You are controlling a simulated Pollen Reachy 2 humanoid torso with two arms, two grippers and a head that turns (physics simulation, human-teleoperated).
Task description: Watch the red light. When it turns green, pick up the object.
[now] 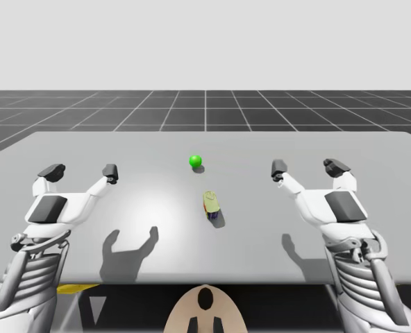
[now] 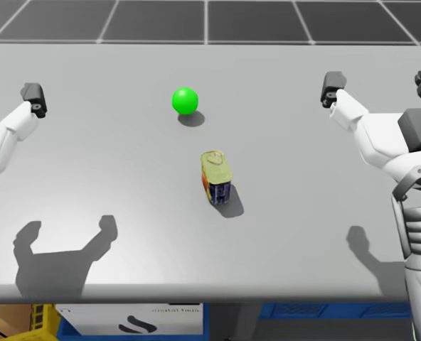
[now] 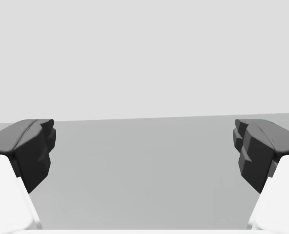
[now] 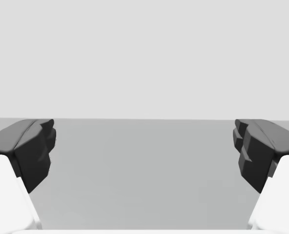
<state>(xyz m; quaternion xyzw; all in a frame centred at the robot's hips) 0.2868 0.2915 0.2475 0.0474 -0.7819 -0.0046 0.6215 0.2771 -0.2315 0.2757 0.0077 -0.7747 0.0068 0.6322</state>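
The light (image 1: 196, 161) shows green, so the pick-up is due. The left gripper (image 1: 80, 171) and right gripper (image 1: 311, 168) hover empty, fingers spread wide, ready for the small oblong tin (image 1: 211, 204). It lies on the table (image 1: 122, 146) between them, somewhat nearer the right gripper.

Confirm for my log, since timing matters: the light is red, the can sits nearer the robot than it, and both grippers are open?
No: the light is green, as the head view shows. The can does sit nearer me, and my left gripper and right gripper are open.
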